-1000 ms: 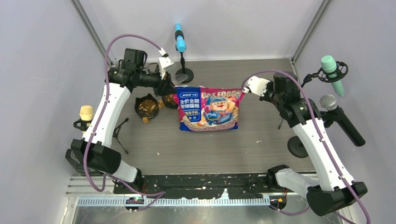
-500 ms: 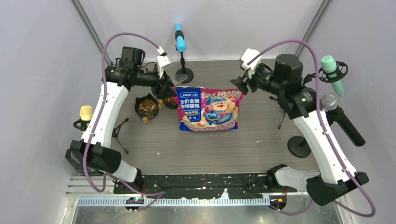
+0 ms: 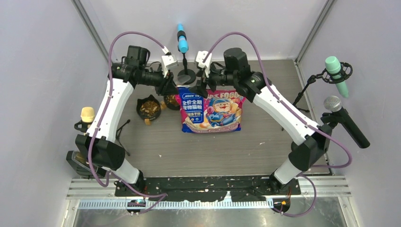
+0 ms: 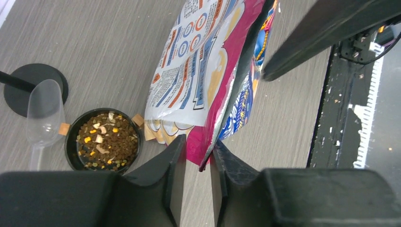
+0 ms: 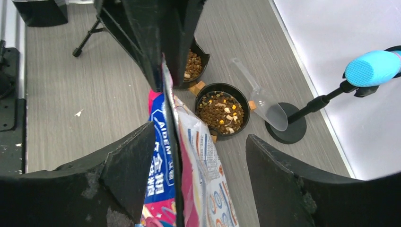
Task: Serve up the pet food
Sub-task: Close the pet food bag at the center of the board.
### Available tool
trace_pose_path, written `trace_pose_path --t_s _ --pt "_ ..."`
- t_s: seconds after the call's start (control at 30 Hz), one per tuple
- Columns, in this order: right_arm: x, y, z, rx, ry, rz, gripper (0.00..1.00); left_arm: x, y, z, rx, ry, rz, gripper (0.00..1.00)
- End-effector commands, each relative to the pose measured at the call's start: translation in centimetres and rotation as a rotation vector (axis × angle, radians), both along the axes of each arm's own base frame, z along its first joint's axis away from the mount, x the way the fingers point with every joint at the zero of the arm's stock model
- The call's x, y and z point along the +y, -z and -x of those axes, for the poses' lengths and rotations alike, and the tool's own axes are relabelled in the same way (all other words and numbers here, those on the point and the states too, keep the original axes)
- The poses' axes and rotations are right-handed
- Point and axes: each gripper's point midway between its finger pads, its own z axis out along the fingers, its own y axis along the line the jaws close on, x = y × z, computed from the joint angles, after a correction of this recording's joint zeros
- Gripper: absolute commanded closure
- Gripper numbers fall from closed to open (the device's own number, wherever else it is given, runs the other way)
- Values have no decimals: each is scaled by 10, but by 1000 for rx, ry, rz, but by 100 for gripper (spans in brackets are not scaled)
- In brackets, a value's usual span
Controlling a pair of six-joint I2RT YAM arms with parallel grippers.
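Note:
The pet food is brown kibble filling two black bowls (image 3: 148, 108) (image 3: 171, 100), seen also in the left wrist view (image 4: 105, 139) and the right wrist view (image 5: 221, 108). The pink, white and blue bag (image 3: 210, 109) stands at mid-table. My left gripper (image 3: 171, 90) (image 4: 197, 146) is at the bag's (image 4: 198, 71) top left corner, jaws narrowly apart. The corner's edge rests against one finger, with a gap to the other. My right gripper (image 3: 201, 87) (image 5: 199, 132) is wide open, straddling the top edge of the bag (image 5: 198, 161) without touching it.
A clear plastic scoop (image 4: 45, 113) (image 5: 265, 101) lies beside the bowls, by the round base (image 5: 286, 130) of the blue microphone stand (image 3: 182, 43). More microphones stand at the left (image 3: 86, 116) and right (image 3: 336, 71) edges.
The right arm has swung from the right side across to the bag's top edge, and its jaws have opened wide. The left jaws widened, then narrowed again at the bag's corner.

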Motion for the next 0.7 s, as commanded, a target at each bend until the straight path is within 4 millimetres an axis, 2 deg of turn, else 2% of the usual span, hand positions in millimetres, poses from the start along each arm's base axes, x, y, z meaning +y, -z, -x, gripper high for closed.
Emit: trace_pose_path --t_s 0.0,0.1,0.23,0.4,0.43,0.53,0.67 --pt "17 -21 -3 -106 -77 -20 26 -2 -22 1 -53 27 47 78" --pt "25 -10 10 -110 -163 30 33 -4 -22 6 -40 56 63 85" --pt "37 -3 12 -126 -194 51 38 -5 -18 7 -31 67 63 100" --pt "53 -3 0 -133 -140 14 49 -3 -19 3 -38 60 56 100" --pt "53 -4 -8 -141 -105 11 52 -3 -20 3 -39 57 57 100" --pt "53 -3 -15 -168 -84 27 56 -1 -21 2 -42 53 58 100" --pt "52 8 -22 -177 -70 61 67 0 -23 1 -45 54 65 100"
